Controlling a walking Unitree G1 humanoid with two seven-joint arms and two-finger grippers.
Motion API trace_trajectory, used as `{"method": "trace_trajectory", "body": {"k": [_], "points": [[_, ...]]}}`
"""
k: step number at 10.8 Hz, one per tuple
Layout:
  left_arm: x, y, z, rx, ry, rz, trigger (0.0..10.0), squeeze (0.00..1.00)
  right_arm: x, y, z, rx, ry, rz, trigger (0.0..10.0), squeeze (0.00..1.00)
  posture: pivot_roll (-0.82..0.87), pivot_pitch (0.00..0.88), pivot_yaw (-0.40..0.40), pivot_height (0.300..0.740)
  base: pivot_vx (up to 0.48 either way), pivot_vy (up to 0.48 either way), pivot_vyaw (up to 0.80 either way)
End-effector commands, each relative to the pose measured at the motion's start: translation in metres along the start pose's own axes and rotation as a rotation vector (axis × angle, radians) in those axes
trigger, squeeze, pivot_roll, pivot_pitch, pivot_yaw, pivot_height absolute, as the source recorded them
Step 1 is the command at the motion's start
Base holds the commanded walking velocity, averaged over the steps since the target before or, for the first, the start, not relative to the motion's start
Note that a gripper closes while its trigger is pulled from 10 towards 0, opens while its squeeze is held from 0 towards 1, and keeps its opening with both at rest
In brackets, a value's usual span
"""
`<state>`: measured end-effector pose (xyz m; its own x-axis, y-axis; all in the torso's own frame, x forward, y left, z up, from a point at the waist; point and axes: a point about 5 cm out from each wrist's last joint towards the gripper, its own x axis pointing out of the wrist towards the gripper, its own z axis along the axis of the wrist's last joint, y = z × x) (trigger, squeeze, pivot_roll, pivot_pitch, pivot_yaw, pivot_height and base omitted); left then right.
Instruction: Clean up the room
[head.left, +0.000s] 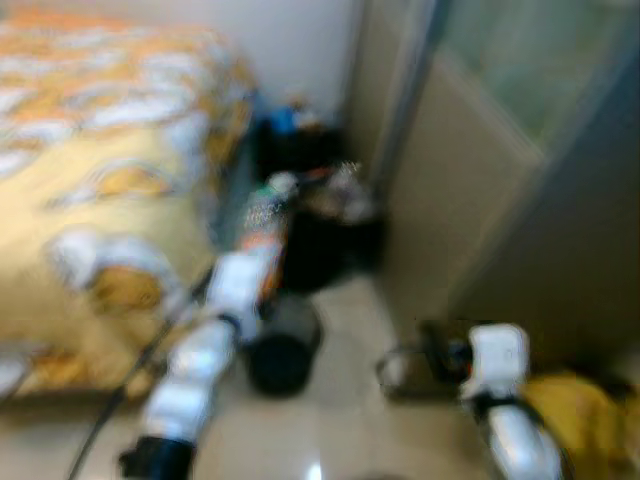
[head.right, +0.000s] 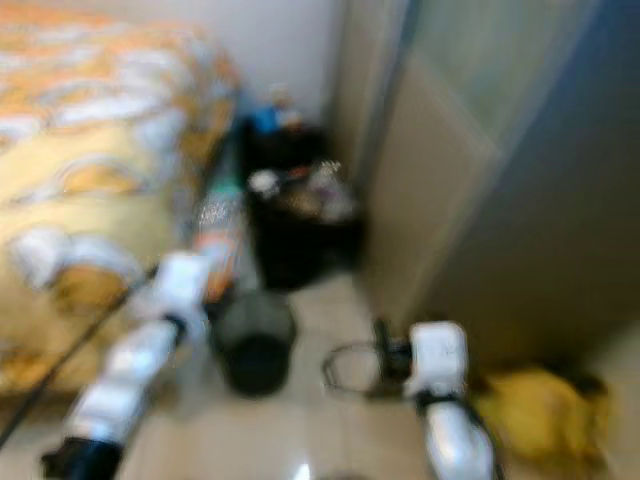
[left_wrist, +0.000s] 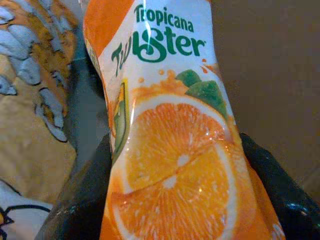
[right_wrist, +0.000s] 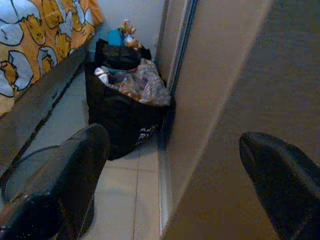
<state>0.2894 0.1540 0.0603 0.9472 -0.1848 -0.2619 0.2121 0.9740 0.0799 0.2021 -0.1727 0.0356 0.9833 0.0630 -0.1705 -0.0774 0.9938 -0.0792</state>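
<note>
My left gripper is shut on an orange Tropicana Twister bottle, held up beside the bed's corner; in the left eye view the bottle points toward a black bag. That bag stands on the floor against the wall and is stuffed with plastic wrappers and rubbish. My right gripper is open with nothing between its fingers, low over the tiled floor, and it faces the bag. The head views are blurred.
A bed with a yellow and orange cover takes up the left. A small round black bin stands below the bottle. A beige sliding door runs along the right. Something yellow lies on the floor at right.
</note>
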Motion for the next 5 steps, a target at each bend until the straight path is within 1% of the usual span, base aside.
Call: {"method": "trace_trajectory", "body": {"k": [1,2,3,4,5], "points": [[0.008,-0.005,0.018,-0.028,-0.068,0.003,10.0,0.00,0.001,-0.005,0.005,-0.029,-0.033,-0.003,10.0,0.00,-0.07,0.000,0.001,0.732,0.480,0.000,0.00],[0.017,-0.015,0.024,-0.038,-0.068,-0.007,10.0,0.00,0.001,-0.006,0.005,-0.030,-0.033,-0.004,10.0,0.00,-0.07,0.000,0.002,0.732,0.480,0.000,0.00],[0.030,-0.031,0.032,-0.031,-0.072,-0.057,10.0,0.00,0.002,-0.005,0.003,-0.014,-0.021,-0.010,10.0,0.00,-0.07,0.000,0.000,0.732,0.480,0.000,0.00],[0.034,-0.035,0.031,-0.054,-0.055,-0.069,10.0,0.00,0.003,-0.003,0.004,-0.038,-0.027,0.002,10.0,0.00,-0.08,0.000,0.008,0.732,0.480,0.000,0.00],[0.033,-0.035,0.027,-0.058,-0.046,-0.070,10.0,0.00,0.004,-0.004,0.003,-0.033,-0.028,-0.006,10.0,0.00,-0.08,0.000,0.010,0.732,0.480,0.000,0.00]]}}
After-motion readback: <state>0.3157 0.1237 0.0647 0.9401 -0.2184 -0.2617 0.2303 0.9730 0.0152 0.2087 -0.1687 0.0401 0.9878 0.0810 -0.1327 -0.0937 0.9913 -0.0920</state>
